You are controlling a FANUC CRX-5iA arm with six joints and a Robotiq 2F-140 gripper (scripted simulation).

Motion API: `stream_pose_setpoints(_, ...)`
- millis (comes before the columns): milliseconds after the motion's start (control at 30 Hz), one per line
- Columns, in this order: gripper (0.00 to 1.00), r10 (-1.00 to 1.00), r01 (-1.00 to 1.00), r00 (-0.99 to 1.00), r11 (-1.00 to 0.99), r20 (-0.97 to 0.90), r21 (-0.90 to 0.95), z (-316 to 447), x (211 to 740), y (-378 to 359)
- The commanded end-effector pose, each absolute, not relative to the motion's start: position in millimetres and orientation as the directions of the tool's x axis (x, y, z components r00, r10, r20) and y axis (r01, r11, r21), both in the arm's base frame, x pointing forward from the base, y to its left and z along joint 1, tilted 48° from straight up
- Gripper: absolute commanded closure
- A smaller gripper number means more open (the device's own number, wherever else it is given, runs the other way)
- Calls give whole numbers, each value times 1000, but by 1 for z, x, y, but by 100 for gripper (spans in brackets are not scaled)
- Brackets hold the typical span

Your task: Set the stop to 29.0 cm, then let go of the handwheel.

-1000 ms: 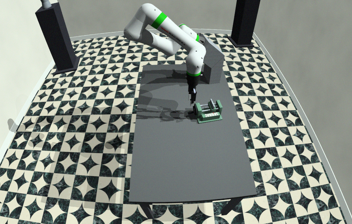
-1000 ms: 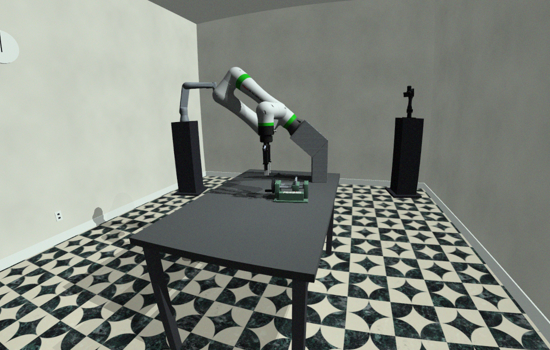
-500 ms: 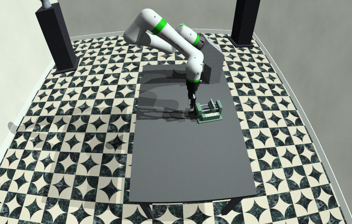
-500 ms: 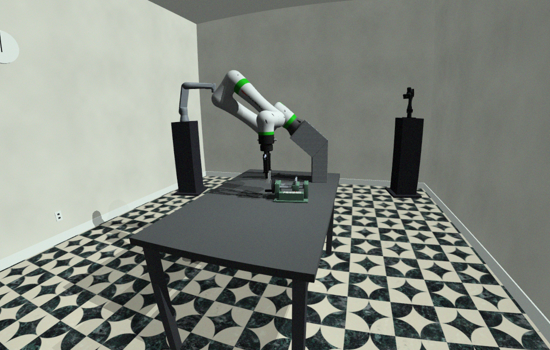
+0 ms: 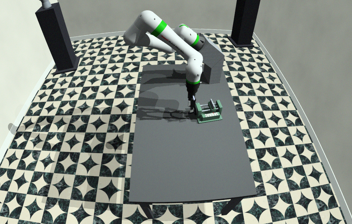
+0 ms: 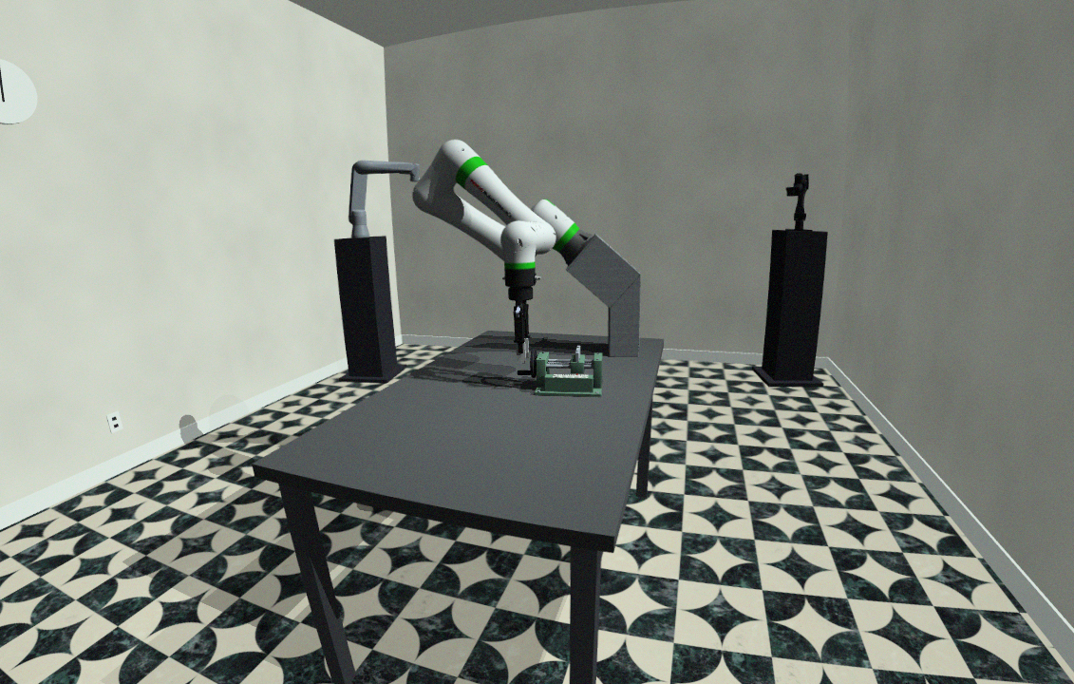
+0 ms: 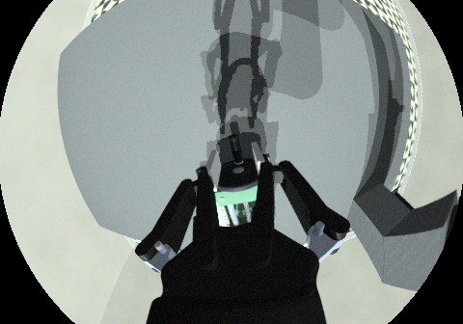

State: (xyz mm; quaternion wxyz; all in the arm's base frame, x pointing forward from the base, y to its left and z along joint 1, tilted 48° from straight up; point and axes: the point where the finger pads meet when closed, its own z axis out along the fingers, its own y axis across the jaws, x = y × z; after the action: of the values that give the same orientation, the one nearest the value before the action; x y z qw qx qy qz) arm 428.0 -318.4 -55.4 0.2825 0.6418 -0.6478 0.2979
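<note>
- Nearest, in the exterior view, is the front edge of a dark grey surface [image 5: 191, 161] [image 6: 455, 459] [image 7: 130, 97] on straight dark legs [image 6: 583, 612].
- Farther along it sits a green frame [image 5: 210, 118] [image 6: 569, 382] [image 7: 235, 198], upright on a flat base, with a white scale [image 5: 211, 114] [image 6: 570, 375] [image 7: 223, 215] along its front. The scale's figures are too small to read.
- The stop [image 5: 212, 105] [image 6: 577, 361], a block with a pale upright plate, sits on the frame's metal rods, nearer the end post away from the handwheel.
- The black handwheel [image 5: 195, 109] [image 6: 533, 364] [image 7: 238, 175] is at the frame's other end, its handle [image 7: 234, 143] pointing outward.
- Above the handwheel, the pincer [image 5: 190, 107] [image 6: 526, 350] [image 7: 235, 154] points down, partly open, its fingers on either side of the wheel in the wrist view. It has no grip on the wheel; whether a finger touches it, I cannot tell.
- Behind, a white arm [image 5: 174, 41] [image 6: 489, 199] with green bands bends down from an angled grey pedestal [image 5: 213, 68] [image 6: 624, 318] [image 7: 402, 247].
- Farther back, two dark pillars carry a small grey arm [image 6: 358, 191] and a small black arm [image 6: 800, 199].
</note>
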Motion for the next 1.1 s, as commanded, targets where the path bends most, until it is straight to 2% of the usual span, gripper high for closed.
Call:
stream_pose_setpoints(0, 67, -663, -1000, -17, -2, 749, -24, -64, 429, -328)
stream_pose_setpoints(1067, 67, -663, -1000, -17, -2, 749, -24, -92, 429, -360)
